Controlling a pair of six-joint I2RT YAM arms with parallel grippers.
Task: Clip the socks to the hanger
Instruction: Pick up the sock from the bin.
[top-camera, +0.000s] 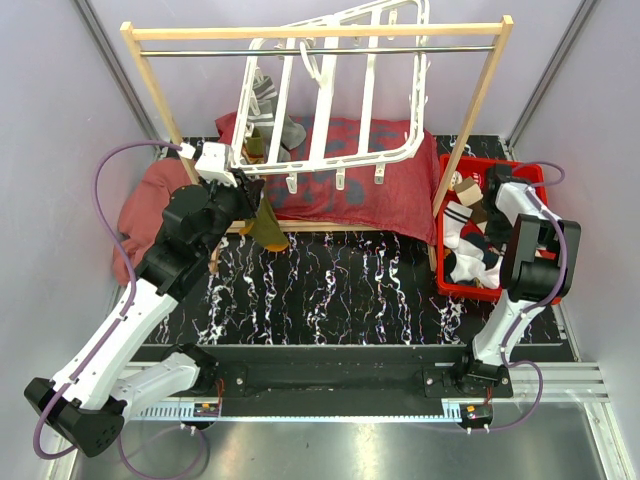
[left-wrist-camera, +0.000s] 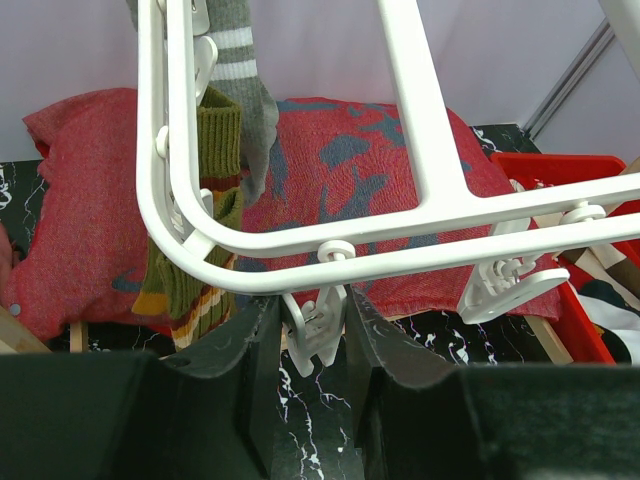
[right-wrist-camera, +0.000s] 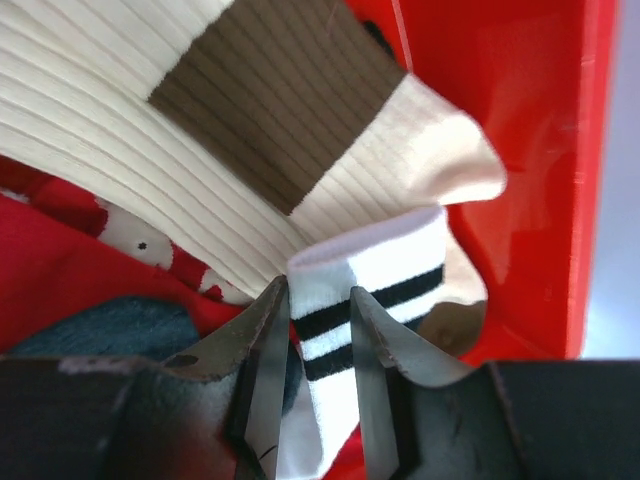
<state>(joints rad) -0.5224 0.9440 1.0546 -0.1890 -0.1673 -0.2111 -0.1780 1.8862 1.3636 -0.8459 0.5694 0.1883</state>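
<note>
The white hanger (top-camera: 330, 163) leans tilted against the rail, with a grey sock (top-camera: 268, 100) and an olive-brown striped sock (top-camera: 268, 228) clipped at its left side. My left gripper (top-camera: 248, 185) is at the hanger's lower left corner. In the left wrist view it (left-wrist-camera: 312, 300) is shut on a dangling white clip (left-wrist-camera: 318, 335) under the frame (left-wrist-camera: 430, 150). My right gripper (top-camera: 490, 195) is down in the red basket (top-camera: 520, 170). In the right wrist view it (right-wrist-camera: 318, 295) is partly open over the cuff of a white sock with black stripes (right-wrist-camera: 385, 265), beside a beige-brown sock (right-wrist-camera: 270, 90).
A wooden rail frame (top-camera: 320, 32) stands over the large red cloths (top-camera: 340, 200) at the back. The red basket at the right holds several more socks (top-camera: 465, 260). More empty clips (left-wrist-camera: 510, 285) hang along the hanger's lower bar. Black marbled mat (top-camera: 340, 290) in front.
</note>
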